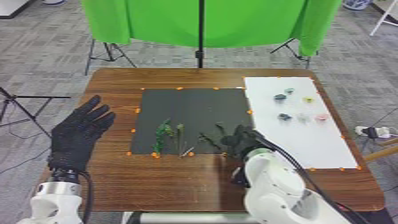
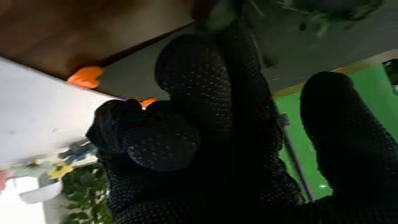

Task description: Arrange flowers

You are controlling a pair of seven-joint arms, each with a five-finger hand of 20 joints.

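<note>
Several green stems lie on the black mat (image 1: 191,105): a leafy one (image 1: 162,134) at the left, a thinner one (image 1: 179,135) beside it and a darker one (image 1: 210,141) near my right hand (image 1: 238,142). That hand is low over the mat's near right corner. In the right wrist view my right hand (image 2: 240,135) has bent fingers, with blurred greenery (image 2: 330,10) beyond them; whether they touch a stem is unclear. Small flower heads, blue (image 1: 280,97), yellow (image 1: 308,99) and pink (image 1: 322,117), lie on the white sheet (image 1: 306,145). My left hand (image 1: 80,131) is open left of the mat.
Orange pieces (image 1: 138,110) mark the edges of mat and sheet. A green cloth (image 1: 209,25) hangs on stands behind the brown table (image 1: 160,187). In the right wrist view, a white container (image 2: 40,192) stands near leafy greenery (image 2: 84,192).
</note>
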